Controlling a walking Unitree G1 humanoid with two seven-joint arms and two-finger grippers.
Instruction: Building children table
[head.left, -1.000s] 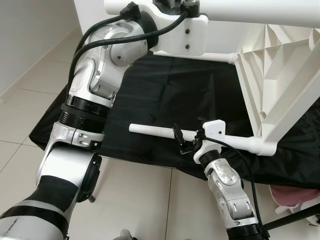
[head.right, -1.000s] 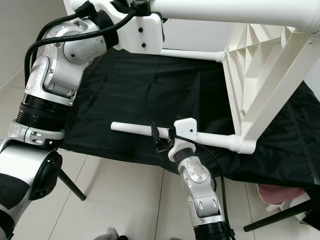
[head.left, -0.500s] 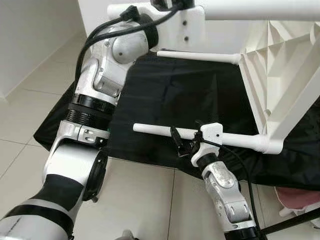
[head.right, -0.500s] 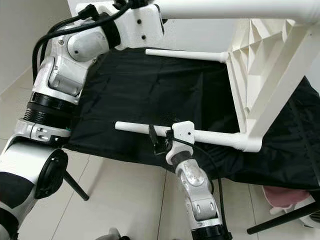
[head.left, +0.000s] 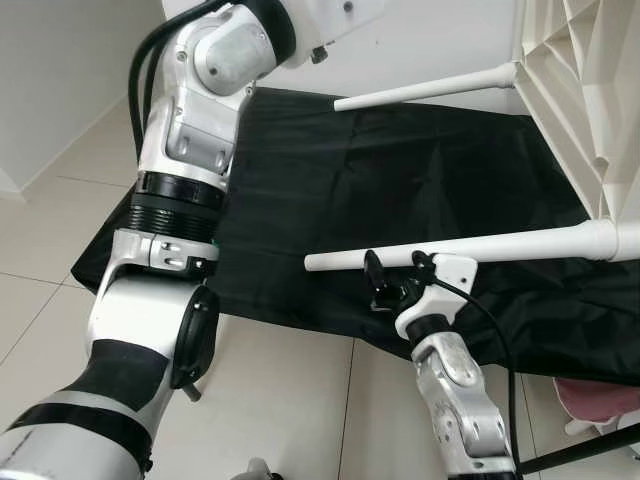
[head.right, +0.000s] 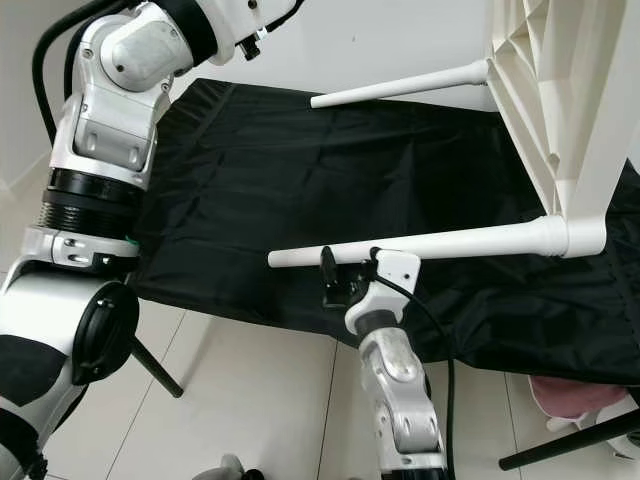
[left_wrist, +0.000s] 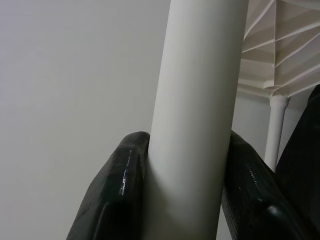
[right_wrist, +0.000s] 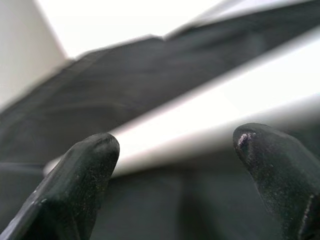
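The white children's table (head.left: 585, 90) is tipped on its side at the right, ribbed underside showing. Its near leg (head.left: 500, 245) and far leg (head.left: 430, 90) stick out leftward over a black cloth (head.left: 330, 170). My left arm (head.left: 195, 110) reaches up past the top of the head views. In the left wrist view my left gripper (left_wrist: 187, 150) is shut on a white table leg (left_wrist: 200, 75). My right gripper (head.left: 397, 275) sits just under the near leg close to its free end, open. The leg (right_wrist: 200, 120) crosses just beyond its two spread fingertips (right_wrist: 85, 165).
The black cloth covers a raised table on a pale tiled floor (head.left: 270, 400) beside a white wall (head.left: 60, 70). A pink item (head.left: 600, 400) and a thin black stand leg (head.left: 590, 450) are at the lower right. Another black stand leg (head.right: 155, 365) shows under the cloth's front edge.
The table has swung upward to the right, so both legs now slope up toward the right. My left gripper has risen out of the head views. My right gripper stays by the near leg.
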